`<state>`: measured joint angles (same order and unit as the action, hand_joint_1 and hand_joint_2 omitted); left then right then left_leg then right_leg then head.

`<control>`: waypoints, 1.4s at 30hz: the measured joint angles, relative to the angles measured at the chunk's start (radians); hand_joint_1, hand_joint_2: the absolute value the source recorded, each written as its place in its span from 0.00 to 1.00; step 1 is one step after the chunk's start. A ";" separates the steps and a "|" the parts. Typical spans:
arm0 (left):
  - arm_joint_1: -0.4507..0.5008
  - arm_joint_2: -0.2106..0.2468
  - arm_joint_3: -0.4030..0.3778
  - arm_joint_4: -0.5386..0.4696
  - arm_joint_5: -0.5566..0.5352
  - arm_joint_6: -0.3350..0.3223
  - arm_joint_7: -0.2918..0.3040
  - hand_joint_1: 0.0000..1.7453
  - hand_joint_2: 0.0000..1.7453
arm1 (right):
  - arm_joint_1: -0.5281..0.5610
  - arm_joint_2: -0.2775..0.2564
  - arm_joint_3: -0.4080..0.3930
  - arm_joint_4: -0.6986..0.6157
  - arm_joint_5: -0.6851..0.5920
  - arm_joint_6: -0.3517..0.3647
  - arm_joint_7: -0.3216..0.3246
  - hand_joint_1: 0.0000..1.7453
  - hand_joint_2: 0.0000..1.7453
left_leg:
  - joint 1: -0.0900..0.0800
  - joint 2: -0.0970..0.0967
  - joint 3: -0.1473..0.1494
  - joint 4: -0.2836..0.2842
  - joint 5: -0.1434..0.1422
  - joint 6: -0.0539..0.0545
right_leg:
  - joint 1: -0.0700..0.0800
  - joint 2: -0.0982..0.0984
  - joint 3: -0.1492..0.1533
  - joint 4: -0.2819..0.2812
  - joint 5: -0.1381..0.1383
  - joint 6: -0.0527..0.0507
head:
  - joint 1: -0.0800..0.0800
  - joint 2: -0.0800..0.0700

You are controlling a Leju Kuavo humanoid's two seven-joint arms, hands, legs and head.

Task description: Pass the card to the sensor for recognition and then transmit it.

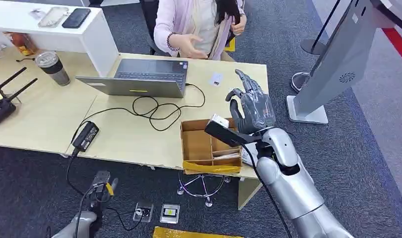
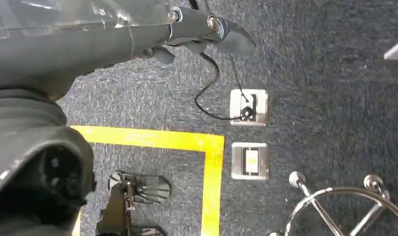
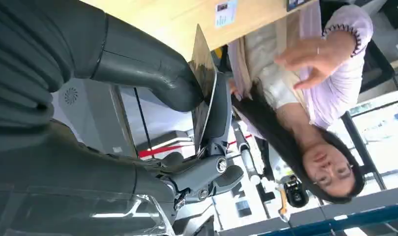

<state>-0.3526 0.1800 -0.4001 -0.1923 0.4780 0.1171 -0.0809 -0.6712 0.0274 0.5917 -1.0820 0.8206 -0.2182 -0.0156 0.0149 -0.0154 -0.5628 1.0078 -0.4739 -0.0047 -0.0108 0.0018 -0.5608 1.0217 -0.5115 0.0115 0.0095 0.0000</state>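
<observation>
The right hand (image 1: pixel 252 106) pinches a thin, shiny card (image 3: pixel 203 83) edge-on between thumb and fingers (image 3: pixel 221 105); the left hand (image 2: pixel 138 29) holds nothing.

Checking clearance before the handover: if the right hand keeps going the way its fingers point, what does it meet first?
The right hand, pinching the card, points across the desk toward the person. Their raised hand looks first in line. Depth is unclear.
</observation>
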 joint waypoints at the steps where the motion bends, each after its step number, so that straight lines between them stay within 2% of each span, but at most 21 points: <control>1: -0.003 -0.002 0.000 -0.002 -0.002 0.000 0.003 0.00 0.00 | -0.014 0.006 0.000 0.017 0.000 -0.008 -0.003 1.00 1.00 | 0.000 0.000 0.000 0.000 0.000 0.000 | 0.000 0.000 0.000 0.000 0.000 0.000 | 0.000 0.000; 7: -0.021 -0.011 -0.002 -0.004 -0.018 -0.003 0.018 0.00 0.00 | -0.080 0.040 0.000 0.130 0.000 -0.047 -0.025 1.00 1.00 | 0.000 0.000 0.000 0.000 0.000 0.000 | 0.000 0.000 0.000 0.000 0.000 0.000 | 0.000 0.000; 17: -0.038 -0.024 -0.002 -0.004 -0.031 -0.012 0.035 0.00 0.00 | -0.153 0.065 -0.001 0.252 0.015 -0.050 -0.020 1.00 1.00 | 0.000 0.000 0.000 0.000 0.000 0.000 | 0.000 0.000 0.000 0.000 0.000 0.000 | 0.000 0.000; 19: -0.039 -0.026 -0.002 -0.004 -0.031 -0.016 0.036 0.00 0.00 | -0.154 0.069 -0.001 0.266 0.018 -0.051 -0.020 0.00 1.00 | 0.000 0.000 0.000 0.000 0.000 0.000 | 0.000 0.000 0.000 0.000 0.000 0.000 | 0.000 0.000; 20: -0.039 -0.027 -0.002 -0.004 -0.031 -0.017 0.037 0.00 0.00 | -0.154 0.071 -0.001 0.272 0.019 -0.052 -0.020 0.00 0.00 | 0.000 0.000 0.000 0.000 0.000 0.000 | 0.000 0.000 0.000 0.000 0.000 0.000 | 0.000 0.000; 36: -0.043 -0.034 -0.002 -0.003 -0.024 -0.017 0.038 0.00 0.00 | -0.169 0.093 -0.018 0.339 0.022 -0.073 -0.062 0.00 0.00 | 0.000 0.000 0.000 0.000 0.000 0.000 | 0.000 0.000 0.000 0.000 0.000 0.000 | 0.000 0.000; 39: -0.041 -0.035 -0.002 -0.003 -0.021 -0.019 0.034 0.00 0.00 | -0.181 0.065 -0.044 0.354 0.046 -0.133 -0.088 0.00 0.00 | 0.000 0.000 0.000 0.001 0.000 0.000 | 0.000 -0.001 0.000 0.000 0.000 0.000 | 0.000 0.000; 42: -0.035 -0.035 -0.002 -0.003 -0.017 -0.015 0.028 0.00 0.00 | -0.190 0.012 -0.078 0.393 0.055 -0.199 -0.133 0.00 0.00 | -0.001 -0.001 0.000 0.001 0.000 0.000 | -0.001 -0.001 0.000 -0.001 0.000 0.001 | 0.000 0.000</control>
<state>-0.3872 0.1450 -0.4017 -0.1953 0.4612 0.1019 -0.0534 -0.8608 0.0395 0.5132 -0.6887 0.8756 -0.4173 -0.1491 0.0142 -0.0160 -0.5630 1.0084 -0.4739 -0.0046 -0.0117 0.0011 -0.5606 1.0212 -0.5111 0.0121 0.0092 0.0000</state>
